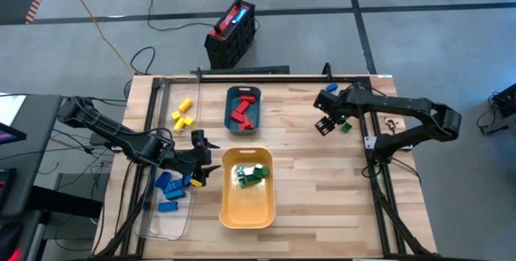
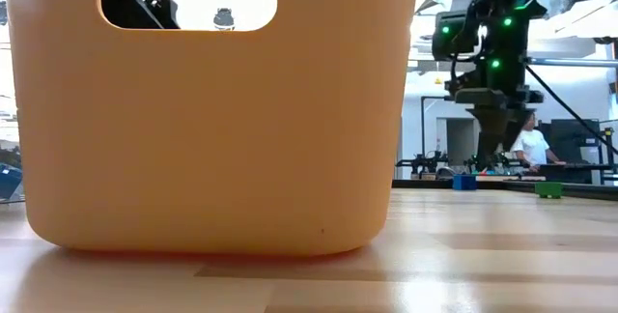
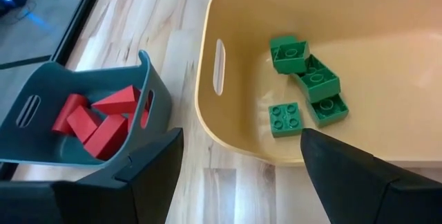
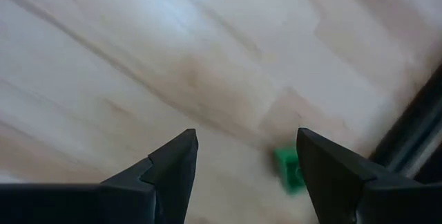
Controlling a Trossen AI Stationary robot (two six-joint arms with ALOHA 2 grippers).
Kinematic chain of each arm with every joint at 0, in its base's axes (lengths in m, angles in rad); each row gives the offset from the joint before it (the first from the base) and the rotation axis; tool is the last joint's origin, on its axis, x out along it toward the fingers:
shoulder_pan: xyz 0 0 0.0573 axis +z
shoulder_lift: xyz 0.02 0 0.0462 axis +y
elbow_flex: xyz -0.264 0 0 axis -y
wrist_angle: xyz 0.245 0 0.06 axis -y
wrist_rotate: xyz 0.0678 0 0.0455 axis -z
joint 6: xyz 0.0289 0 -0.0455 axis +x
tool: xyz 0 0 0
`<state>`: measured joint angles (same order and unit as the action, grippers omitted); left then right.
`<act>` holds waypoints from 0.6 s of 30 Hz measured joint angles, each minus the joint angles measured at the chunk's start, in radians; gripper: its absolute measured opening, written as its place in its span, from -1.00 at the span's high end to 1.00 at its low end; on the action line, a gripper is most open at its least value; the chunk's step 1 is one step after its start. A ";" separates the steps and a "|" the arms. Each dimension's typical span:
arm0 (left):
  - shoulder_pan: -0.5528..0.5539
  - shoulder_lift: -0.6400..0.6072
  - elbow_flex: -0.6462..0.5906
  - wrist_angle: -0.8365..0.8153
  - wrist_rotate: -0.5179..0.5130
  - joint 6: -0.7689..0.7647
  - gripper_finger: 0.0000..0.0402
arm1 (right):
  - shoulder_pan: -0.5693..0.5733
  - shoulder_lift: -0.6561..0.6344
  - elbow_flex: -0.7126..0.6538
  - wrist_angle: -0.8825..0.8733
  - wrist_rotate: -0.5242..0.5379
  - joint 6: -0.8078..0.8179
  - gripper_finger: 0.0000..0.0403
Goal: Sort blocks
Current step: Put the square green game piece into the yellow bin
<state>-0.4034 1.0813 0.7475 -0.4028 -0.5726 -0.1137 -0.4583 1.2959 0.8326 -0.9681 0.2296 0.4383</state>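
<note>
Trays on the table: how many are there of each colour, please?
Teal tray: 1
Yellow tray: 1
Clear tray: 1
Total: 3

No text, label, brand, number or sign could be read in any view. The red-and-black plastic box (image 1: 232, 31) on the floor beyond the table showed a small pale patch on its top, too small to make out. The studs on the green plastic toy blocks (image 3: 308, 79) in the yellow plastic tray (image 3: 228, 23) carried raised marks, but they could not be deciphered.
</note>
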 joint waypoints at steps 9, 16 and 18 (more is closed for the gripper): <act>0.000 0.000 0.000 0.014 0.001 0.017 -0.43 | -0.048 0.004 -0.001 -0.151 0.031 0.070 -0.27; -0.001 0.000 0.000 0.014 0.019 0.007 -0.43 | -0.158 0.104 -0.044 -0.114 0.032 -0.025 -0.27; -0.001 0.000 0.000 0.006 0.022 -0.001 -0.43 | -0.184 0.112 -0.053 -0.091 0.031 -0.038 -0.27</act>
<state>-0.4046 1.0813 0.7475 -0.3966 -0.5507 -0.1150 -0.6428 1.4075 0.7795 -1.0586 0.2607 0.4000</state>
